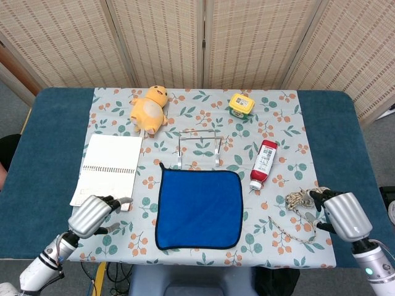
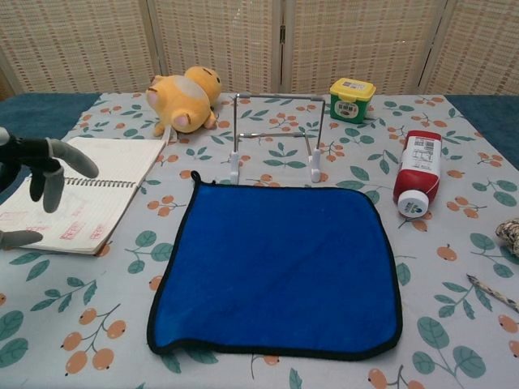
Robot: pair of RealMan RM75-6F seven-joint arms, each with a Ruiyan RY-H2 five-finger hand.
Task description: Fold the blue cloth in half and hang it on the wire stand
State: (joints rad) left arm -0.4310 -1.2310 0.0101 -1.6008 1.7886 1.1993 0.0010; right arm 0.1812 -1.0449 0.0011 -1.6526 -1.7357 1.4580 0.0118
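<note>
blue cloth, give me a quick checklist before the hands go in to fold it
1. Cloth lies flat and unfolded in front of the stand: ok.
2. Nothing lies on the cloth: ok.
3. Stand is upright and bare, just behind the cloth's far edge: ok.
4. Left hand holds nothing, fingers spread, over the notebook corner, left of the cloth: ok.
5. Right hand is by the rope, well off the cloth; whether it touches the rope: cannot tell.
6. Bottle lies near the cloth's right far corner, apart from it: ok.
</note>
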